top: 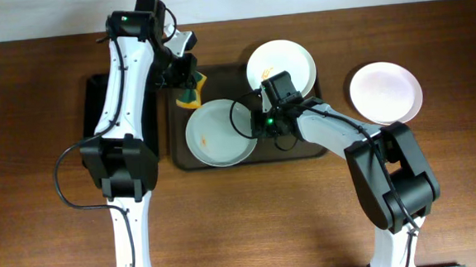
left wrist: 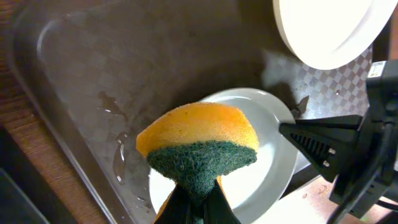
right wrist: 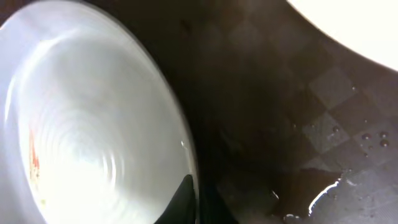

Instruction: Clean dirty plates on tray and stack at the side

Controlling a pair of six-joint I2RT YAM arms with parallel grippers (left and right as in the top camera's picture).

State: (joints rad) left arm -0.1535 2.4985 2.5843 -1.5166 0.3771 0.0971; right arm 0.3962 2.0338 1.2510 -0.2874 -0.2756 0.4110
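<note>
The dark brown tray [top: 225,78] holds a pale blue-grey plate [top: 213,135] with a small orange smear and a white plate [top: 282,63] with orange smears. A third, white plate [top: 386,91] lies on the table at the right. My left gripper [top: 187,85] is shut on a yellow and green sponge [left wrist: 199,140], held above the pale plate's far rim [left wrist: 267,162]. My right gripper [top: 260,122] is shut on that plate's right rim; in the right wrist view [right wrist: 194,200] one finger lies inside the plate [right wrist: 81,124].
A smaller black tray [top: 91,101] lies left of the brown tray, partly under my left arm. Water drops sit on the brown tray's floor [right wrist: 329,186]. Bare wooden table shows in front of the trays.
</note>
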